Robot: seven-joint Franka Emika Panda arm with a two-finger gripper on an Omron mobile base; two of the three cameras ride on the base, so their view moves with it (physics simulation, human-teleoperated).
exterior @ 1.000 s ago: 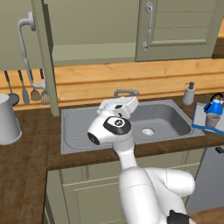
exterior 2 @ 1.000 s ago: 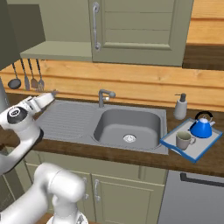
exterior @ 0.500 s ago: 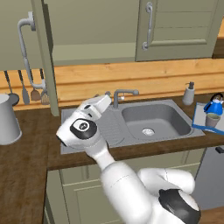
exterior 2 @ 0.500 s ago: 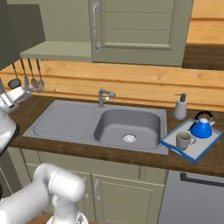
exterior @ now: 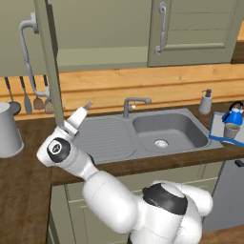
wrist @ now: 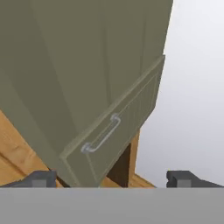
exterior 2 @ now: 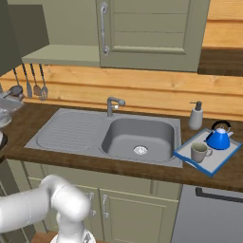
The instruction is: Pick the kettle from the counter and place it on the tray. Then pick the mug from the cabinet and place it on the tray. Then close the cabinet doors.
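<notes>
Gripper [exterior: 85,107] open – fingertips blurred – beside open cabinet door [exterior: 50,71].

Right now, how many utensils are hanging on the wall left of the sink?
4. A ladle, two spatulas and a slotted turner hang side by side under the open cabinet. More may be hidden behind the open cabinet door.
</notes>
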